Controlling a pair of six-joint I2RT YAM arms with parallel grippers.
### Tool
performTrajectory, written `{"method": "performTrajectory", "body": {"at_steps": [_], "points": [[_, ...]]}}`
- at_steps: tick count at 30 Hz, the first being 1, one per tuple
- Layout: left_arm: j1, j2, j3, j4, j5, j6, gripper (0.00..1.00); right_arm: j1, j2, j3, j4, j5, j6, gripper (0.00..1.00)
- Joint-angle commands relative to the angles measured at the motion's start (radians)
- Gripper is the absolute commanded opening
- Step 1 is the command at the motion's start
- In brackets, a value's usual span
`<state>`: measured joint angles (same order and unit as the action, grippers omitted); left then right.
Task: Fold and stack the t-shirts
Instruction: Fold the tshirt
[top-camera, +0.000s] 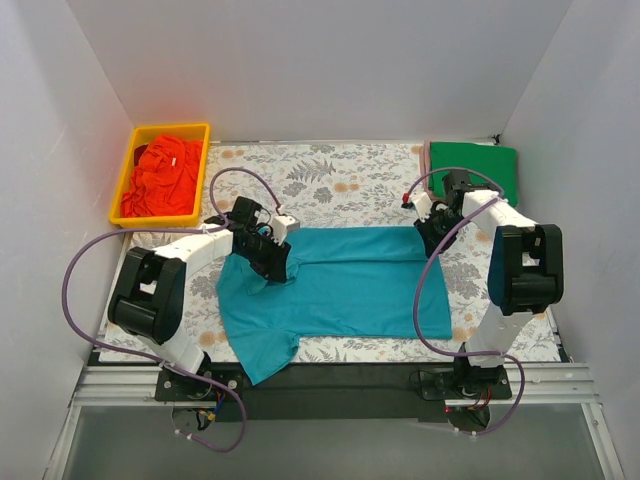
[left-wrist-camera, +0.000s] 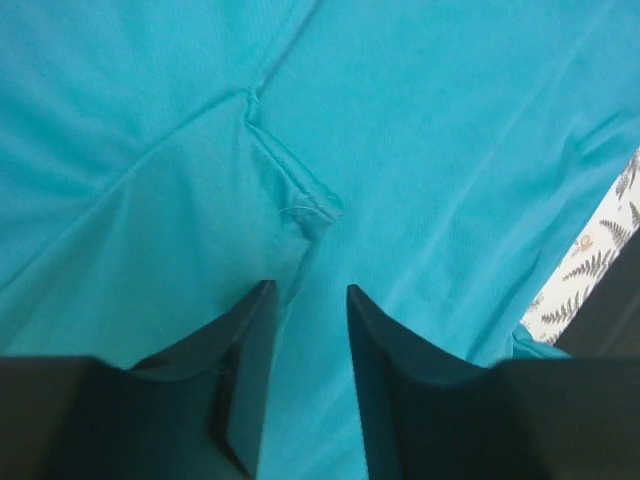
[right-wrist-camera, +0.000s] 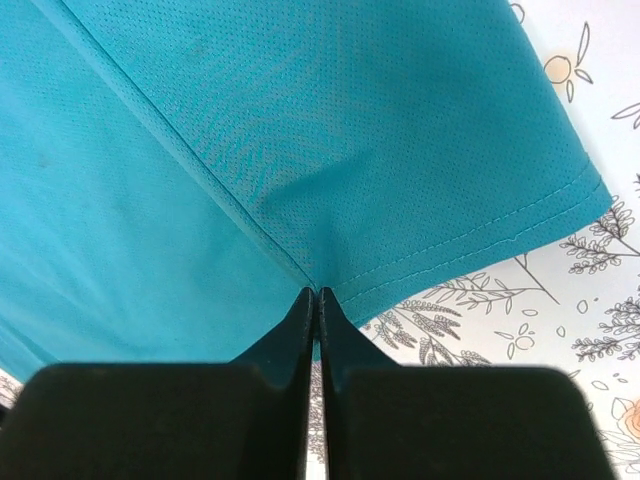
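Note:
A teal-blue t-shirt (top-camera: 340, 280) lies spread across the floral sheet, one sleeve hanging toward the near edge. My left gripper (top-camera: 275, 262) is down on its left shoulder area. In the left wrist view the gripper (left-wrist-camera: 310, 290) has its jaws apart over the teal cloth (left-wrist-camera: 450, 150), just below a sleeve hem (left-wrist-camera: 300, 200). My right gripper (top-camera: 432, 240) is at the shirt's far right corner. In the right wrist view that gripper (right-wrist-camera: 318, 292) is shut on the stitched hem of the shirt (right-wrist-camera: 250, 120). A folded green t-shirt (top-camera: 480, 165) lies at the back right. Orange-red t-shirts (top-camera: 165, 175) fill the bin.
The yellow bin (top-camera: 120, 195) stands at the back left. The grey floral sheet (top-camera: 340, 170) covers the table and shows beside the shirt's hem (right-wrist-camera: 560, 300). White walls enclose the table on three sides. The arm bases sit on a dark strip at the near edge.

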<state>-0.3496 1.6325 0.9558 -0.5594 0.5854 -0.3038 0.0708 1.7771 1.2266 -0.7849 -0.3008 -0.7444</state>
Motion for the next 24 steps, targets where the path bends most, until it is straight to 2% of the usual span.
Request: {"method": "performTrajectory", "body": {"at_steps": [1,3,6,9,13,17,20,24], "points": [[-0.023,-0.025,0.001,-0.053,0.027,0.049,0.35,-0.002,-0.010,-0.009,-0.022,0.035,-0.033,0.07],[-0.026,-0.026,0.008,-0.079,0.021,0.046,0.42,-0.002,-0.005,-0.007,-0.025,0.038,-0.035,0.18],[-0.019,-0.052,0.034,-0.114,0.013,0.032,0.45,-0.002,-0.019,-0.018,-0.039,0.037,-0.047,0.21],[0.033,-0.089,0.087,-0.109,0.017,-0.004,0.45,-0.003,-0.036,-0.013,-0.086,0.011,-0.079,0.22],[0.179,-0.063,0.179,-0.076,0.015,-0.069,0.44,-0.003,-0.035,0.031,-0.155,-0.027,-0.108,0.20],[0.196,-0.007,0.216,-0.037,-0.079,-0.098,0.43,-0.008,-0.009,0.140,-0.186,-0.104,-0.078,0.23],[0.201,0.029,0.207,0.015,-0.111,-0.141,0.43,-0.008,0.039,0.191,-0.179,-0.158,-0.004,0.27],[0.212,0.067,0.178,0.082,-0.214,-0.201,0.41,-0.005,0.119,0.267,-0.157,-0.184,0.092,0.27]]}}
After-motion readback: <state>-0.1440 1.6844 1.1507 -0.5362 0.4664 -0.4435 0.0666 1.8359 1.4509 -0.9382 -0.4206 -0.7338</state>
